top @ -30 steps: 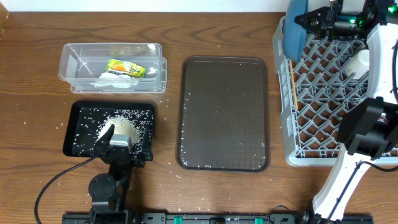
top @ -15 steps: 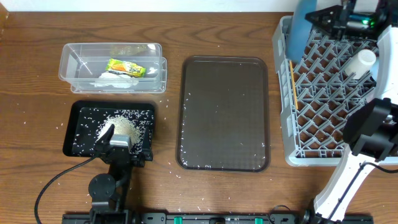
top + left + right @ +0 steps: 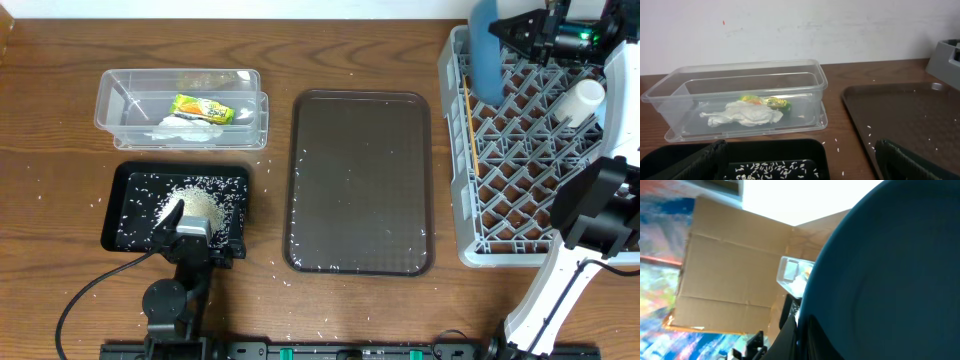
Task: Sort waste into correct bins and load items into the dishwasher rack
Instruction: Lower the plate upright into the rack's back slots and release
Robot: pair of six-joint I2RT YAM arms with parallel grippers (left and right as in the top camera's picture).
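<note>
The wide dark blue bowl stands on edge over the far left corner of the grey dishwasher rack. My right gripper is shut on its rim. The right half of the right wrist view is filled by the bowl, with the gripper pinching its edge. Chopsticks lie along the rack's left wall, and a white cup lies inside. My left gripper hangs open over the black tray of rice. The clear tub holds a napkin and a wrapper.
A large brown flat tray lies between the bins and the rack, with stray rice grains on it and on the table around it. The left arm's cable trails over the front left. A cardboard box shows behind the table.
My right gripper has shifted slightly right with the dark blue bowl, turning it more upright on its edge. More of the white cup now shows. The left arm has not moved.
</note>
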